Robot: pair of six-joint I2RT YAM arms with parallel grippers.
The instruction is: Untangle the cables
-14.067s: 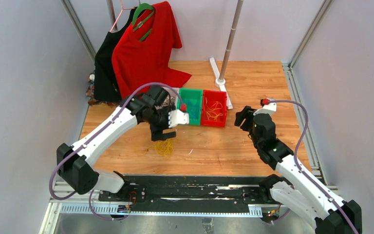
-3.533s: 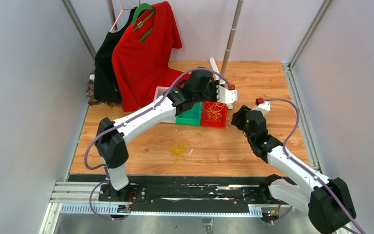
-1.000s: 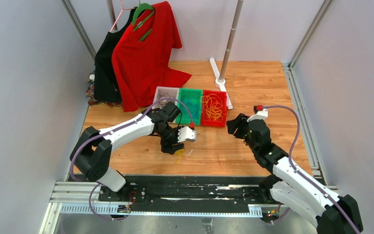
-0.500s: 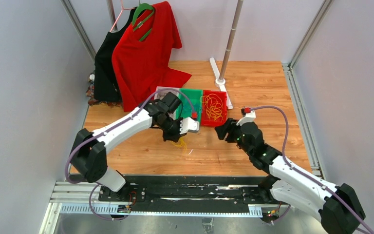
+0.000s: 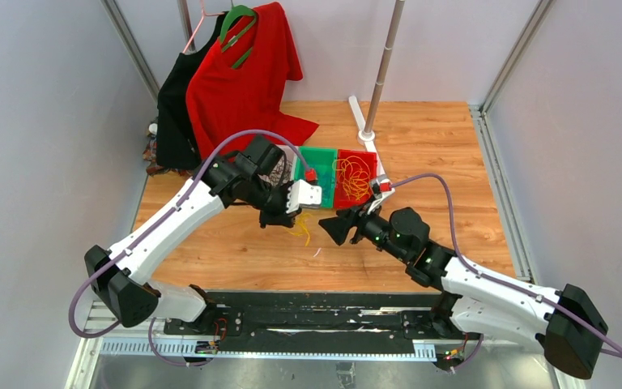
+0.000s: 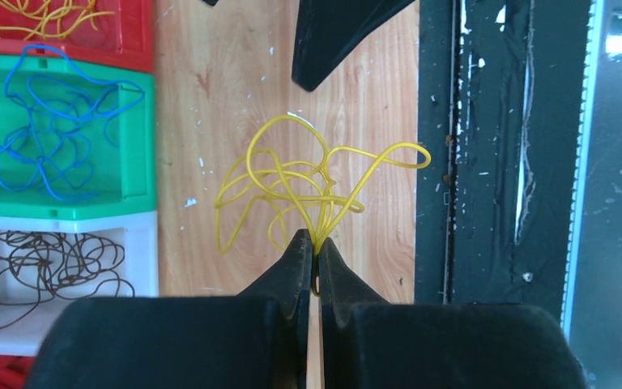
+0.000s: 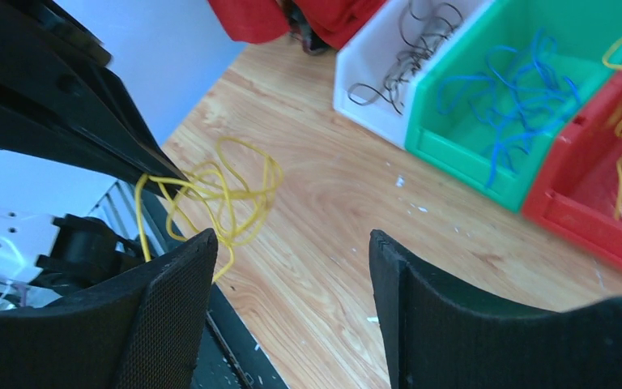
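A loopy bundle of yellow cables (image 6: 291, 190) hangs from my left gripper (image 6: 314, 243), which is shut on its strands well above the wooden table (image 5: 243, 243). From above, the left gripper (image 5: 278, 215) is in front of the bins with the yellow cables (image 5: 301, 231) dangling below it. My right gripper (image 5: 334, 228) stands open just right of the bundle, not touching it. In the right wrist view the yellow cables (image 7: 227, 194) lie just beyond the left finger of the right gripper (image 7: 291, 239). Blue cables (image 6: 48, 121) lie in the green bin (image 6: 150, 130), dark brown cables (image 6: 48, 267) in the white bin (image 6: 142, 243).
A red bin (image 5: 356, 154) holding more yellow wire (image 5: 355, 178) stands right of the green bin (image 5: 324, 151). A red shirt (image 5: 243, 81) and a black garment (image 5: 174, 113) hang at the back left. A pole (image 5: 385, 65) stands behind the bins. A black rail (image 5: 308, 312) runs along the near edge.
My left gripper has shut on the yellow cables and lifted them off the table. The right arm has swung left toward the bundle with its jaws opening wider.
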